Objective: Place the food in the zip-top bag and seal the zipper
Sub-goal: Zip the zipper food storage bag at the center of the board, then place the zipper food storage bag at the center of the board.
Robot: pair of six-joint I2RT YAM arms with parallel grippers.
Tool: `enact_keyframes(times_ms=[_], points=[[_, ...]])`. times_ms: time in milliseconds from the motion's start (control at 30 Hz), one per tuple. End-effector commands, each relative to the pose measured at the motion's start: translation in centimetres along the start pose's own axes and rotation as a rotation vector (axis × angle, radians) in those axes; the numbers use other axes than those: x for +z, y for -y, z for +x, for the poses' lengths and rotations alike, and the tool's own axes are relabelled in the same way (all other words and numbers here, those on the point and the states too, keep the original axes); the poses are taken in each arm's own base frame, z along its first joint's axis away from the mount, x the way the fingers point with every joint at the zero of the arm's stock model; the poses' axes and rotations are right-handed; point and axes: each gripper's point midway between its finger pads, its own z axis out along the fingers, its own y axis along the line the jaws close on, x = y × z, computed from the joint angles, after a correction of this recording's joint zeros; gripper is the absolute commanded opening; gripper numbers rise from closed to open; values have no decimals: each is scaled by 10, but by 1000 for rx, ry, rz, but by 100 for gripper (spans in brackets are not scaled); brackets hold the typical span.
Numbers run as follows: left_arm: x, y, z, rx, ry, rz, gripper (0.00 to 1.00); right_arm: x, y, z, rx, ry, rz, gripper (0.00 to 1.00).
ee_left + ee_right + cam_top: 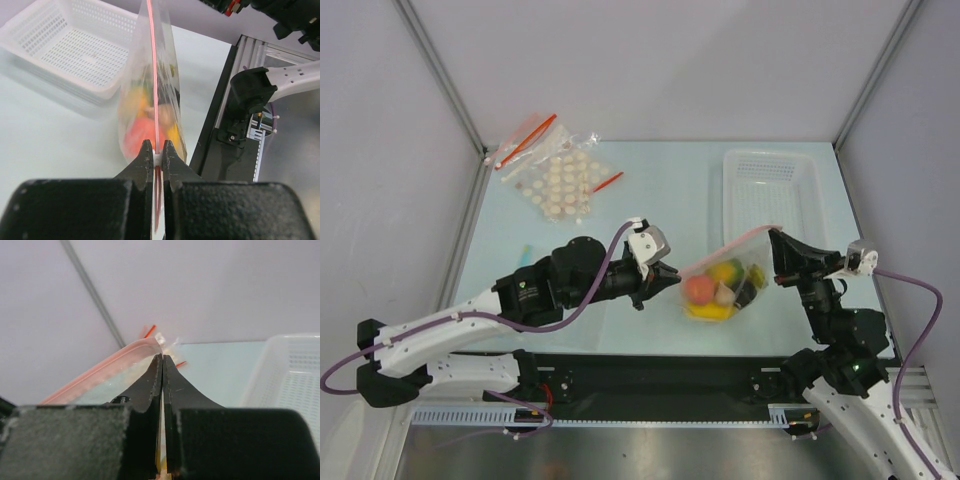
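Observation:
The zip-top bag [725, 283] hangs above the table between my two grippers, with the food inside: an orange-red peach [699, 289], a yellow banana bunch [710, 312], a green-yellow mango [725, 270] and a dark piece [748, 284]. The pink-red zipper [732, 245] runs along the bag's top edge. My left gripper [675, 275] is shut on the zipper's left end; in the left wrist view the jaws [156, 150] pinch the strip [154, 75] at a small white slider. My right gripper [779, 243] is shut on the bag's right corner, as the right wrist view [162, 358] shows beside the strip [95, 374].
A white perforated basket [770, 195] stands on the table behind the bag, to the right; it also shows in the left wrist view [75, 50] and the right wrist view [292, 370]. A clear bag of cream discs [558, 178] lies at the back left.

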Motion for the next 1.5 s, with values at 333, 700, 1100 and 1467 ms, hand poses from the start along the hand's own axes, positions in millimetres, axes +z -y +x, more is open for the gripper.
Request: enact_keyframes(times_ms=[333, 700, 1100, 1467], points=[[-1, -22, 10, -51, -18, -135, 0, -30, 92, -32, 57, 176, 550, 0], [21, -84, 0, -181, 19, -277, 1, -21, 105, -12, 32, 121, 621, 0], [24, -130, -9, -243, 111, -359, 78, -9, 119, 3, 58, 71, 704, 100], [-38, -134, 9, -321, 330, -479, 100, -5, 129, 9, 143, 13, 866, 100]])
